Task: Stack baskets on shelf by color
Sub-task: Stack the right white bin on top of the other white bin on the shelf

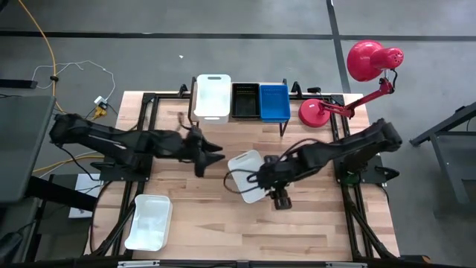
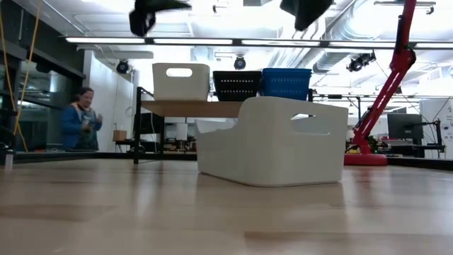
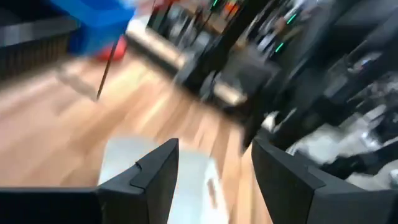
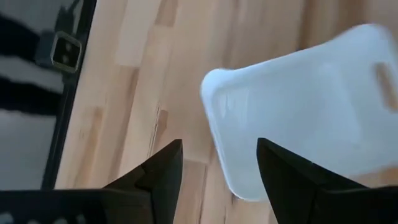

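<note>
Up on the shelf (image 1: 297,119) at the table's (image 1: 312,223) far edge, three baskets sit in a row: white (image 1: 212,97), black (image 1: 245,101), blue (image 1: 274,102). Mid-table lies a white basket (image 1: 249,175), open side up. The right gripper (image 1: 256,175) hangs over its near-right end, fingers (image 4: 163,171) partly open, holding nothing. The left gripper (image 1: 212,152) hovers just beside it on the other side, fingers (image 3: 158,168) parted and empty too. Another white basket (image 1: 149,222) rests open side up at the near-left corner. A red lamp (image 1: 349,82) stands by the shelf's right end.
</note>
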Robot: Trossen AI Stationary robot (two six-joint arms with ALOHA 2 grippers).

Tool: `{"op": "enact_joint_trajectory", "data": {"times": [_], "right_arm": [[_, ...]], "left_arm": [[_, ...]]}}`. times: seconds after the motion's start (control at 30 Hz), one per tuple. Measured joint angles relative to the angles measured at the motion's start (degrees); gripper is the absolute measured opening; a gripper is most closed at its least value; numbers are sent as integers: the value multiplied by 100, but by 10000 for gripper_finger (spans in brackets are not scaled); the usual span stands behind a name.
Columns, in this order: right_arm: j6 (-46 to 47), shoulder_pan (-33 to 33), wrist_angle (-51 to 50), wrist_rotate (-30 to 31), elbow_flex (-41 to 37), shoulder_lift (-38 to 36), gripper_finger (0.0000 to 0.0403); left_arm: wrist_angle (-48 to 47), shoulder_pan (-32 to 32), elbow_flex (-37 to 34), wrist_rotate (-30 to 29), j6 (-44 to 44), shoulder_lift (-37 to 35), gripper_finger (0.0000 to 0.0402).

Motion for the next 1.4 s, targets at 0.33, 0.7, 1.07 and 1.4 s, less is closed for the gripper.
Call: {"op": "enact_joint_trajectory", "data": {"times": [0.33, 0.7, 1.07, 1.4], "right_arm": [[913, 146, -740, 994, -15, -1006, 193], [1915, 904, -1645, 2223, -22, -1191, 193], [3257, 1483, -2694, 2665, -22, -1191, 193], [4592, 2002, -3423, 3198, -24, -1296, 193]], "left_arm": [[-2193, 409, 1337, 279, 547, 1501, 190], [-2171, 711, 1604, 638, 1099, 2640, 190], [-1961, 783, 1604, 720, 1004, 3331, 190], [-2165, 811, 1604, 635, 748, 3785, 190]]}}
